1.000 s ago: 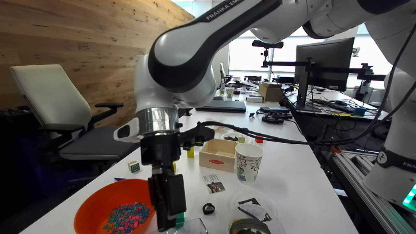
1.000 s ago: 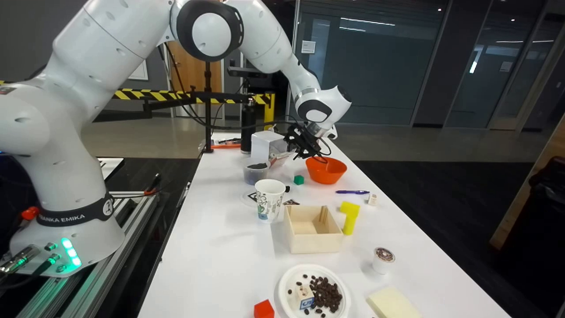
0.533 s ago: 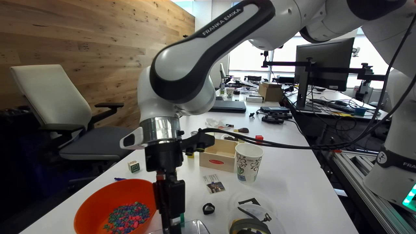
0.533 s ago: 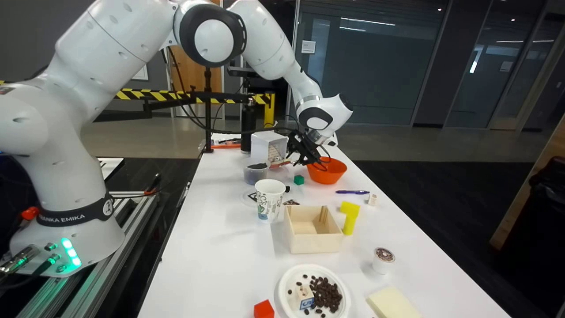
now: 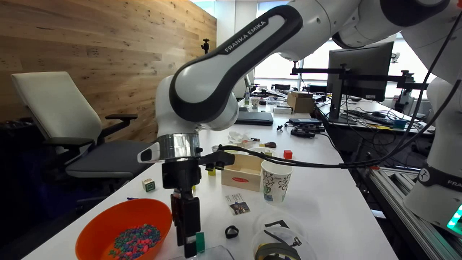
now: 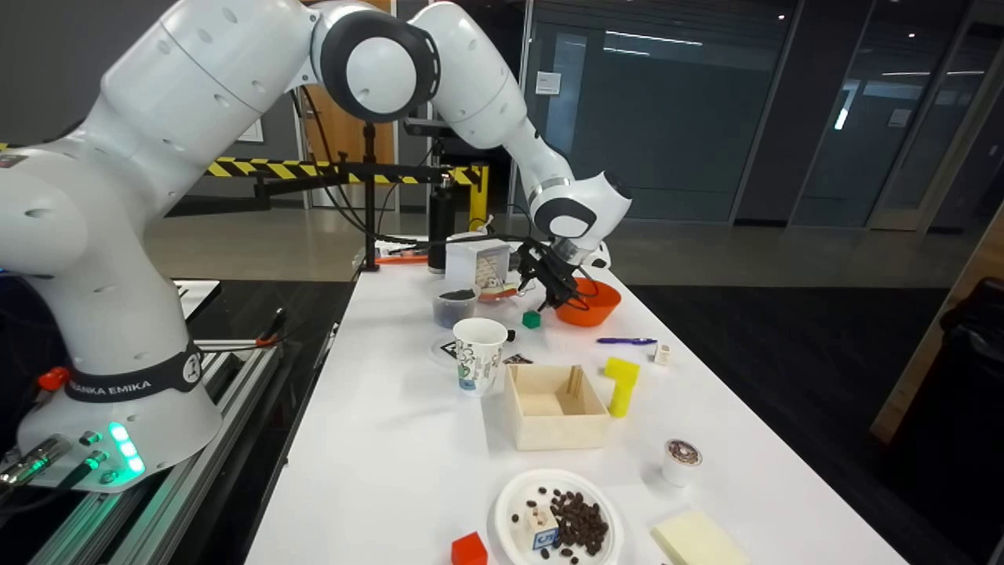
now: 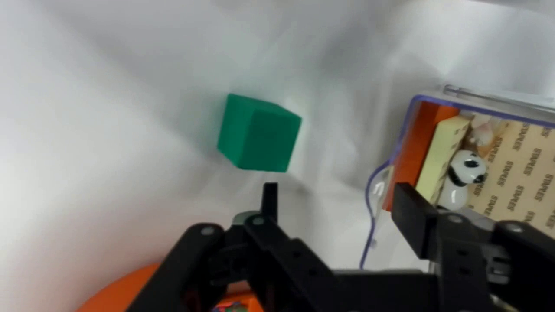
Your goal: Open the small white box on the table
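At the far end of the table [image 6: 392, 424], the small white box [image 6: 461, 265] shows in an exterior view, with tan printed contents visible at its side facing my gripper [image 6: 551, 302]. In the wrist view a clear plastic box [image 7: 403, 125] with a purple rim lies at the right, holding a panda figure [image 7: 466, 173] and tan printed paper; whether it belongs to the white box I cannot tell. My gripper [image 7: 336, 190] is open around nothing. Its right finger overlaps the clear box's orange edge in that view, and the purple rim runs between the jaws, ungripped.
A green block [image 7: 266, 138] lies just beyond the left finger. The orange bowl [image 5: 101, 220] of small pebbles stands right beside the gripper. Also on the table are a round container [image 6: 453, 310], a paper cup [image 6: 478, 357], and a wooden box [image 6: 557, 428].
My jaws have gone from partly open to wider open. The gripper has shifted towards the orange bowl, which has slid slightly away. A tilted reddish piece by the white box has dropped lower.
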You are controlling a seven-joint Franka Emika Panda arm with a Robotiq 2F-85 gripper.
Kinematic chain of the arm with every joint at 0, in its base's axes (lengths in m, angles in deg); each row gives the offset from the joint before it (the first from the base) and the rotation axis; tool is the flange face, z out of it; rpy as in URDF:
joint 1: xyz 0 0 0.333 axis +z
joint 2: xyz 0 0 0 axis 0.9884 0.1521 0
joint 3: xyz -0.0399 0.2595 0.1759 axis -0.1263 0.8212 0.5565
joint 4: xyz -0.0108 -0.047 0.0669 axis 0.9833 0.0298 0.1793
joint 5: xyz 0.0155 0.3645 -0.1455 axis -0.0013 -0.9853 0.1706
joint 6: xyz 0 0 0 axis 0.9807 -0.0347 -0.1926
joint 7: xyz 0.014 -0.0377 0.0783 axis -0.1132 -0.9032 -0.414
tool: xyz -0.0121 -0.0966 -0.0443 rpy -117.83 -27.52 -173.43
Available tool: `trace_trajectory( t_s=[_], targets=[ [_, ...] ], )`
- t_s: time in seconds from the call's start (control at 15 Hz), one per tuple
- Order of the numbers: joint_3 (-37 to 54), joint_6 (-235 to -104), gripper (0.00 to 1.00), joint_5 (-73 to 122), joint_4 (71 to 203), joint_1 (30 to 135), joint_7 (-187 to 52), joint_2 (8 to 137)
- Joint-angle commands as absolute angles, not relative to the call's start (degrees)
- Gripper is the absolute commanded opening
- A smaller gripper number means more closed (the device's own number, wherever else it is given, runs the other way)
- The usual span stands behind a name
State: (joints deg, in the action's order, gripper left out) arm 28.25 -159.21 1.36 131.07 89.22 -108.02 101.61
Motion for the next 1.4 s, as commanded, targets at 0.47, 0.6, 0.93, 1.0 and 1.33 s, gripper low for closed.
trace_trajectory(
  t_s=[0.47, 0.6, 0.93, 1.0, 1.33],
  targets=[
    [31.47, -160.26, 1.00, 8.28, 143.23, 90.01, -99.63, 87.27],
    [30.67, -158.04, 1.00, 8.63, 147.76, 90.77, -95.51, 81.53],
    [27.52, -155.77, 1.00, 10.67, 155.90, 92.56, -82.88, 70.09],
    [26.84, -157.34, 1.00, 11.23, 157.70, 92.51, -80.89, 68.66],
    [25.50, -160.15, 1.00, 11.14, 159.04, 92.13, -77.19, 68.18]
  ],
)
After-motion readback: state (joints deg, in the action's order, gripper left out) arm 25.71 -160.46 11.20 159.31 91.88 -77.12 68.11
